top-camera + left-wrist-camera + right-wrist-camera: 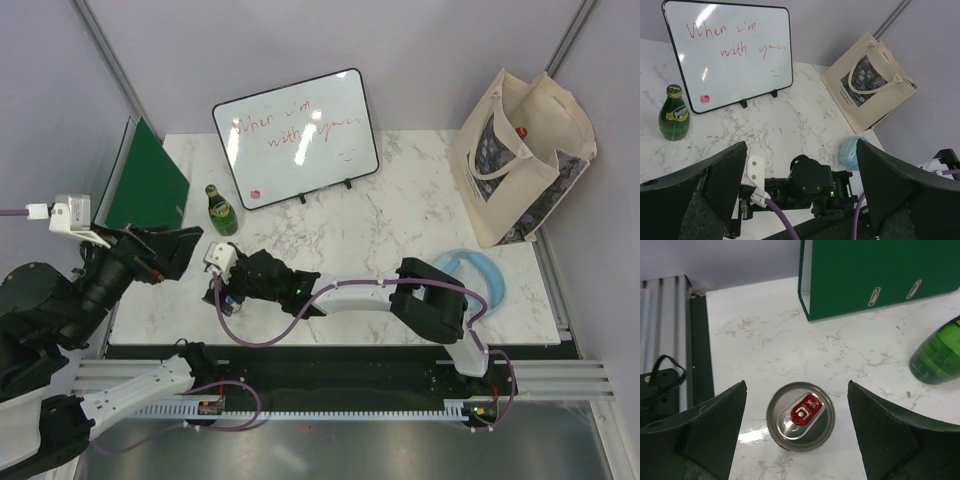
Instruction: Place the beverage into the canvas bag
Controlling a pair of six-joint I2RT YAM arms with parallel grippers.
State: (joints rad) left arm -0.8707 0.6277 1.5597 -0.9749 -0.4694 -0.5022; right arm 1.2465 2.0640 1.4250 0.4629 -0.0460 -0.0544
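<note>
A silver-topped beverage can (800,416) with a red tab stands upright on the marble table (400,230). My right gripper (796,390) hovers over it, open, with a finger on each side and not touching it. In the top view that gripper (222,285) covers the can. A green glass bottle (220,210) (674,115) (937,352) stands just beyond. My left gripper (801,145) (180,250) is open and empty, held above the table's left side. The canvas bag (520,170) (870,85) stands at the far right corner, mouth open.
A whiteboard (295,135) (727,50) leans at the back centre. A green binder (145,180) (880,275) stands at the left edge. A light blue object (475,270) (847,150) lies near the right arm's elbow. The right arm stretches across the table's front.
</note>
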